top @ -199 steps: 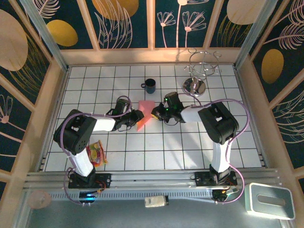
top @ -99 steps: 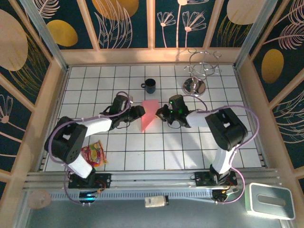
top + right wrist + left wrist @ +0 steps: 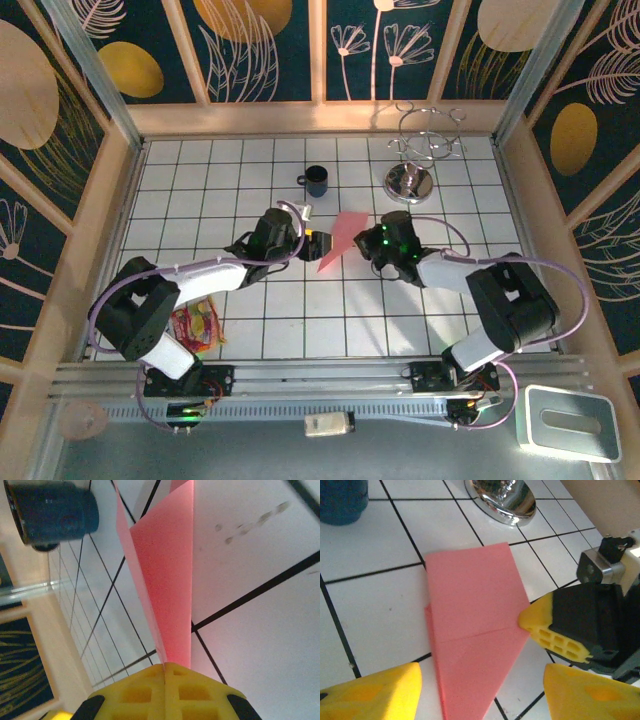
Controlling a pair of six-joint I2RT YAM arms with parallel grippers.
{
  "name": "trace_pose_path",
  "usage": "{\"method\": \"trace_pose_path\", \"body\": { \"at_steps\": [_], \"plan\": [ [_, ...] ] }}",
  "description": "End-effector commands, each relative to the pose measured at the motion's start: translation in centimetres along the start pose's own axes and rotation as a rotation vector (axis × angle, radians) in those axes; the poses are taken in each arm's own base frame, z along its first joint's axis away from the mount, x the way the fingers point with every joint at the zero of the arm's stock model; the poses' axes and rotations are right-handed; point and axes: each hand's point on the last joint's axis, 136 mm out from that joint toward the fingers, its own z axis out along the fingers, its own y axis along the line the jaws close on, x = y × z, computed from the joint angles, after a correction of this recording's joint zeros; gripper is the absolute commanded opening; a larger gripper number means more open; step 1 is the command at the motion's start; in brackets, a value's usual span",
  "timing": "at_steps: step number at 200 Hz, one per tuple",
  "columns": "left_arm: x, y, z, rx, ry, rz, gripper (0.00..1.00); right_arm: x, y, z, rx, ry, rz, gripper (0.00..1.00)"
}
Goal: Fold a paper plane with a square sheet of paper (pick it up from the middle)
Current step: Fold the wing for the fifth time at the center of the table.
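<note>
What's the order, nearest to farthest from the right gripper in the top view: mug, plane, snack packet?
From the right gripper:
1. Plane, pinched in its jaws, mid-table.
2. Mug, farther back and to the left.
3. Snack packet, near left, beside the left arm's base.
</note>
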Motion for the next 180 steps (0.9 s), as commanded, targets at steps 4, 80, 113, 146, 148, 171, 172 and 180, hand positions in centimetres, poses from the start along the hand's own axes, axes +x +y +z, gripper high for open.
{"method": "trace_pose_path", "body": {
  "at_steps": [4,80,113,146,148,171,172,180],
  "plan": [
    [-0.2,-0.4,0.5,-0.018,-0.043,0.203,0.66,-0.9,-0.7,-1.0,0.026,-0.053,0.080,0.00],
    [2.3,-1.5,3.3,-0.067,0.029,0.542,0.60,-0.5,-0.8,-0.7,0.036,-0.020,0.119,0.00],
    [3.7,-1.9,4.1,-0.032,0.045,0.624,0.59,-0.3,-1.0,-0.4,0.043,-0.004,0.133,0.00],
    [4.7,-2.2,4.7,-0.009,0.055,0.672,0.57,-0.2,-1.2,-0.2,0.052,0.005,0.142,0.00],
    [4.7,-2.3,4.7,-0.009,0.055,0.674,0.57,-0.2,-1.2,-0.1,0.054,0.005,0.143,0.00],
    [4.8,-2.2,5.1,-0.015,0.045,0.686,0.54,0.0,-1.3,0.0,0.058,0.015,0.147,0.00],
    [4.8,-2.2,5.1,-0.016,0.045,0.686,0.54,0.0,-1.3,0.0,0.057,0.015,0.147,0.00],
    [4.7,-2.2,5.2,-0.016,0.042,0.689,0.53,0.0,-1.4,0.1,0.059,0.019,0.149,0.00]
  ]
}}
